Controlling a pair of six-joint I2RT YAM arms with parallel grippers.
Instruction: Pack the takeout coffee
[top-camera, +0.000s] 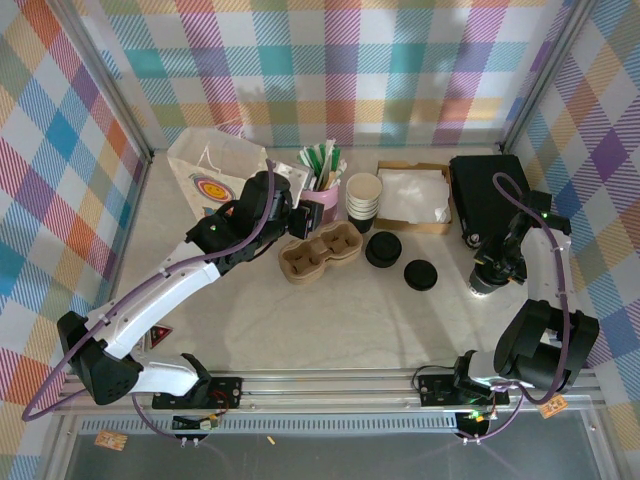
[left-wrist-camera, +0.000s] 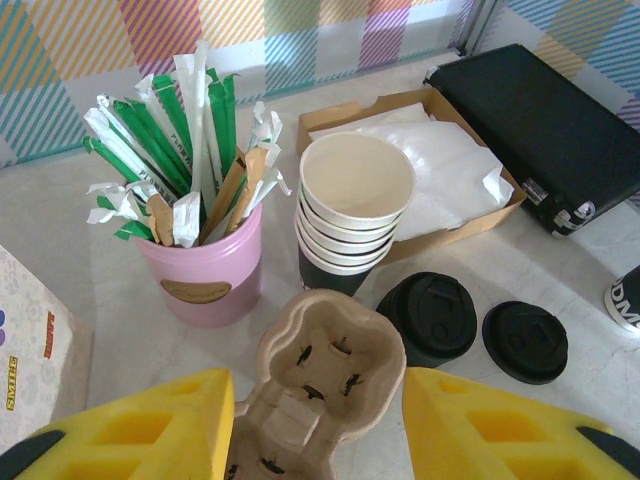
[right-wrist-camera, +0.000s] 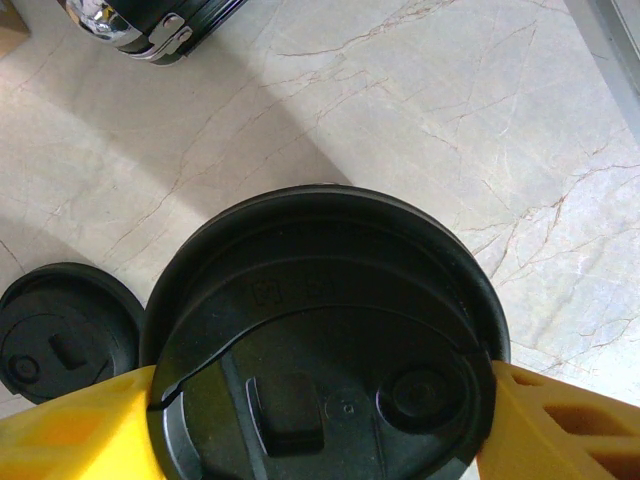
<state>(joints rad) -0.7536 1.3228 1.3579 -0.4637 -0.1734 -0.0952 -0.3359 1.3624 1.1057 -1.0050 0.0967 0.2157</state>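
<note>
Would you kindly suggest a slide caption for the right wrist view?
Right gripper clasping the takeout coffee by its black lid, a loose lid beside it on the marble table.

I see pastel plaid walls (top-camera: 350, 60) – pink, teal, yellow, purple, cream table (right-wrist-camera: 420, 110) w/ brown veining, black lid on takeout coffee (right-wrist-camera: 320, 330), pink holder (left-wrist-camera: 205, 270) w/ green & white straws (left-wrist-camera: 170, 130), cream cups (left-wrist-camera: 355, 195), tan pulp carrier (left-wrist-camera: 320, 375), black case (left-wrist-camera: 545, 120) – yellow fingers (left-wrist-camera: 130, 430) on my left gripper (left-wrist-camera: 318, 440)

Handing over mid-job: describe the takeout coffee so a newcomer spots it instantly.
Find the black case at the back right. In front of it, the right gripper clamps the takeout coffee. Unlike the loose black lids flat to its left, it has a cup underneath.
</note>
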